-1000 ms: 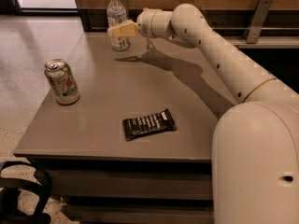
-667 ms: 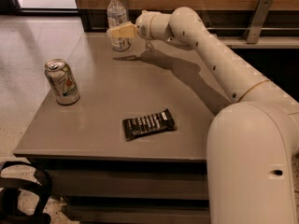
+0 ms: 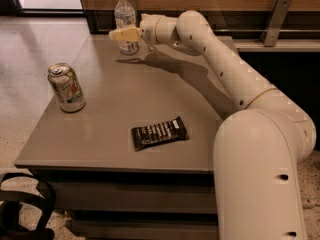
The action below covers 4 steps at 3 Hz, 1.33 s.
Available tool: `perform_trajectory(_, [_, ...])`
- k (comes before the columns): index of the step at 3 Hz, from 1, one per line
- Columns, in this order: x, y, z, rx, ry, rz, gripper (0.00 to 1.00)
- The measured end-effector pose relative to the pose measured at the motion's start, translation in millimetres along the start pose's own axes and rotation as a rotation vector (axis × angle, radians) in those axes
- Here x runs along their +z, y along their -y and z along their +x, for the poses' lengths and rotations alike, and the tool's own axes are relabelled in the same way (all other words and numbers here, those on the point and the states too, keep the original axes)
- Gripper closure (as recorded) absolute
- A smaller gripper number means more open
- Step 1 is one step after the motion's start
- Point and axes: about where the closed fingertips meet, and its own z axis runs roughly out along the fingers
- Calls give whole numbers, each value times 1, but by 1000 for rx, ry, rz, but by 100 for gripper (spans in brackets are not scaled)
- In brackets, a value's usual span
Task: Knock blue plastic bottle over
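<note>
The blue plastic bottle (image 3: pixel 123 11), clear with a white cap and a pale label, stands upright at the far edge of the grey table (image 3: pixel 115 94). My gripper (image 3: pixel 122 34) reaches in from the right and sits right in front of the bottle's lower half, covering part of its label. Whether it touches the bottle I cannot tell. The white arm (image 3: pixel 235 69) stretches across the table's far right side.
A silver-green soda can (image 3: pixel 66 88) stands near the table's left edge. A dark wrapped snack bar (image 3: pixel 159 132) lies near the front. A wooden wall with a metal bracket (image 3: pixel 272 21) runs behind. A black object (image 3: pixel 20 209) sits on the floor at the front left.
The gripper has shifted slightly left along the front of the bottle. The bottle stays upright in the same place.
</note>
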Motion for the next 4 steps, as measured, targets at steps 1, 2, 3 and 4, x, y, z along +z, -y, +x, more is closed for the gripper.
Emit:
perform_trajectory(1, [4,-3,1,1,-1,-6,45])
perform_trajectory(2, [6,-5,2,2,-1,-10,68])
perform_trajectory(3, [8,-8,2,3,-2,-14,92])
perform_trajectory(4, [10,-9,3,3,-2,-18,100])
